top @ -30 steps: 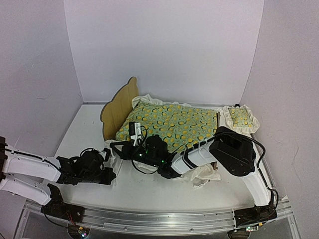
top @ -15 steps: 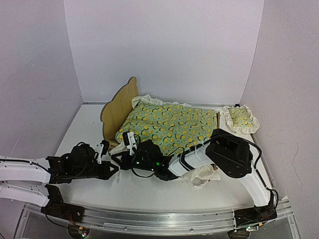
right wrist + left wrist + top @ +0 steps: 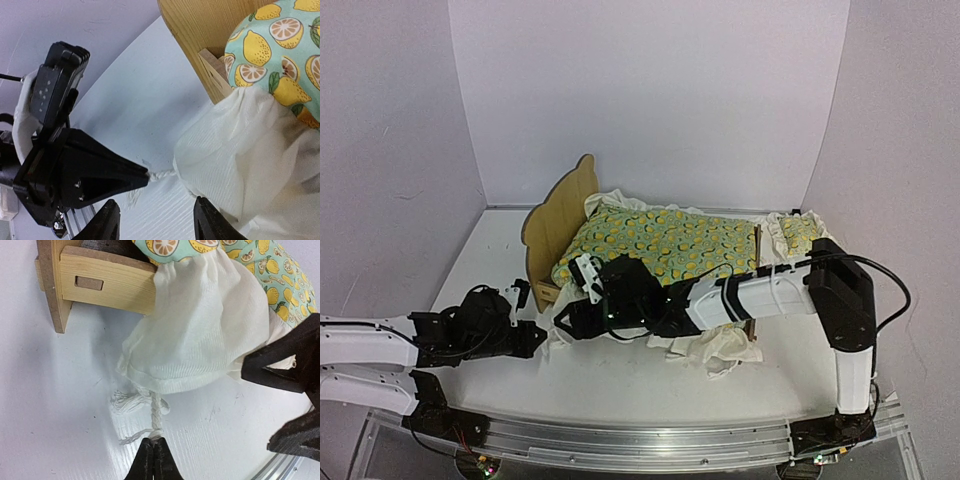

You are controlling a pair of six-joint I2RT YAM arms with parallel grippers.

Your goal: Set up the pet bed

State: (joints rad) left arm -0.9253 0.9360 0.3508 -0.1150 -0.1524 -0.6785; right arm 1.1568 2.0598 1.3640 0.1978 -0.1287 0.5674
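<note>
Pinches the tassel (image 3: 150,412) of the lemon-print blanket (image 3: 665,245) in the tightly closed left gripper (image 3: 153,460), holds the right gripper (image 3: 156,216) parted and empty over the ruffle (image 3: 240,145), beside the blanket-draped pet bed (image 3: 555,220) standing mid-way back on the table (image 3: 620,385).

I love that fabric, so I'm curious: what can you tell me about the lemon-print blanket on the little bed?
The blanket is green cloth printed with lemons and orange slices, edged by a wide cream ruffle. It lies spread over the wooden bed, its ruffle spilling over the near rail onto the white table. A twisted white tassel cord trails from one corner, pinched by the shut left gripper.
</note>
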